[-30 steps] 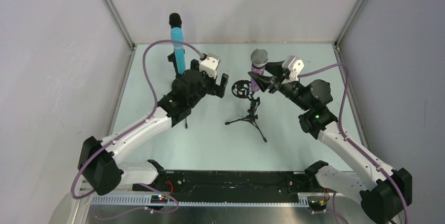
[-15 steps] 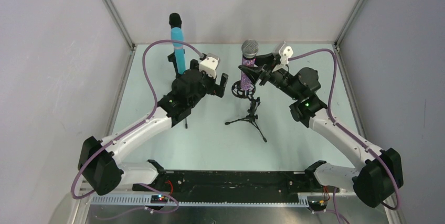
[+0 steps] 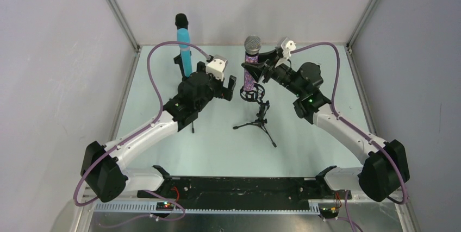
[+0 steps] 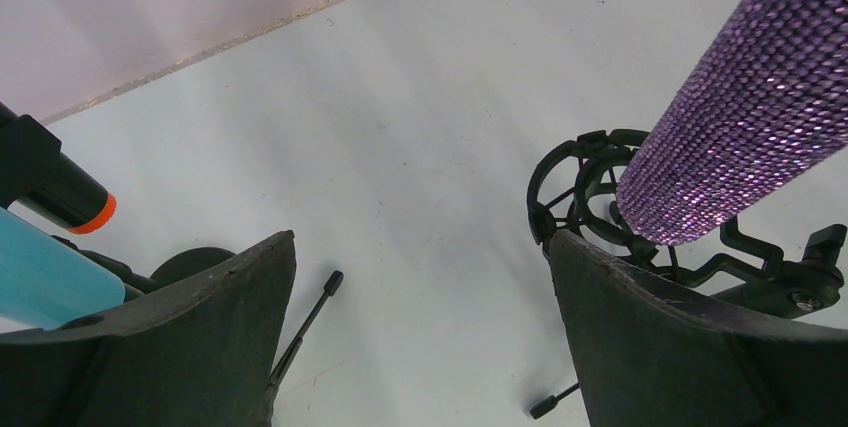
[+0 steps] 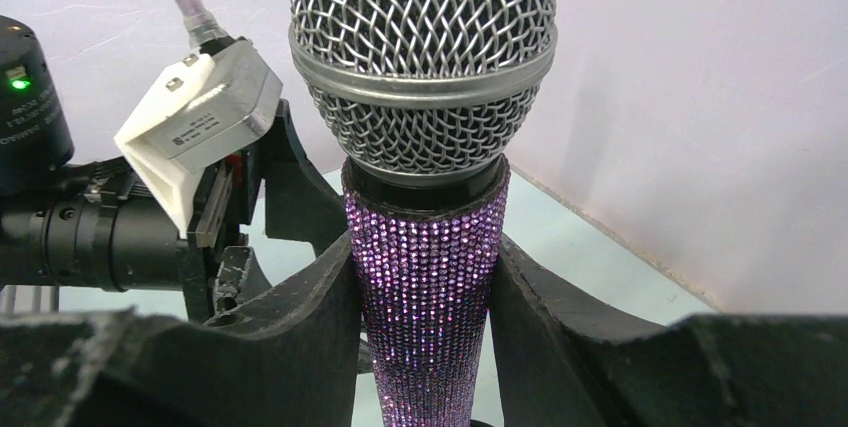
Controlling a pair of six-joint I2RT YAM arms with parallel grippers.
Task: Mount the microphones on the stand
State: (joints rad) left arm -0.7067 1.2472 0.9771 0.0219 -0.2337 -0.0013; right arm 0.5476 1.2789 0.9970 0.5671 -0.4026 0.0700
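Note:
My right gripper [image 5: 425,262] is shut on the glittery purple microphone [image 5: 427,277], holding it upright with its silver mesh head on top. In the top view this microphone [image 3: 250,71] hangs with its lower end just above the black ring clip [image 3: 251,93] of the small tripod stand [image 3: 261,120]. The left wrist view shows the purple shaft's end [image 4: 740,117] over that ring [image 4: 590,187], slightly tilted. My left gripper [image 4: 422,239] stands open and empty just left of the stand. A cyan-blue microphone [image 3: 185,52] stands upright at the back left. A black part with an orange-red end [image 4: 55,187] shows beside it.
Thin tripod legs [image 4: 305,322] lie on the pale table [image 3: 217,145] under my left gripper. The enclosure's white walls and metal frame posts [image 3: 117,12] close in the back and sides. My left arm's wrist camera [image 5: 195,117] is close to the purple microphone.
My right arm has swung left and back, carrying the purple microphone from right of the ring clip to above it. The left arm has not moved.

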